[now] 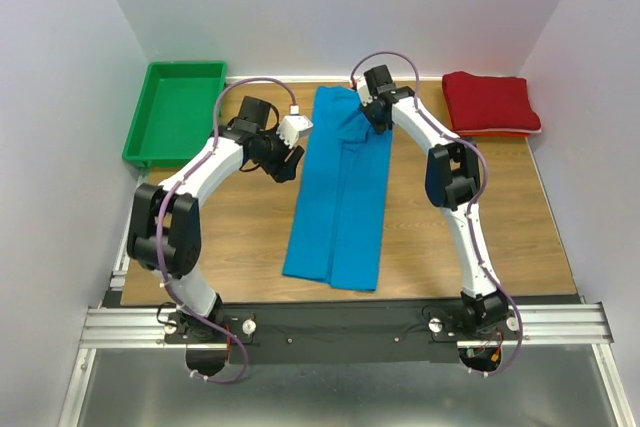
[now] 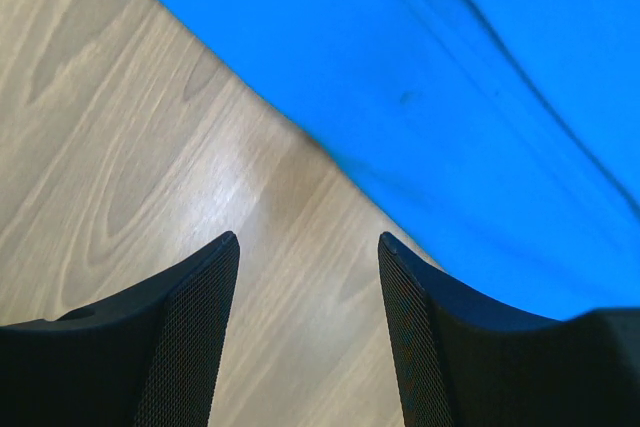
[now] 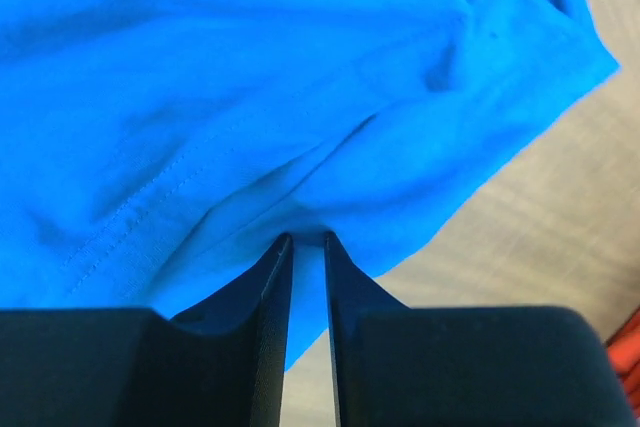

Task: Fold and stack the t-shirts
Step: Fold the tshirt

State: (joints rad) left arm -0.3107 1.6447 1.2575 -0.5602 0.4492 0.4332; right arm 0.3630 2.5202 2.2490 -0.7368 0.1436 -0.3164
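left arm / right arm: white shells, black joints, black bases | cables: thin lilac, looped along each arm | camera: white block at left wrist | fingers: black, tapered, fine dotted mesh inside

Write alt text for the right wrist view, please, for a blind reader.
The right gripper, black jaws almost together, is just over the blue t-shirt, which fills most of the view. Wooden table shows at the right, with a sliver of red cloth in the lower corner.
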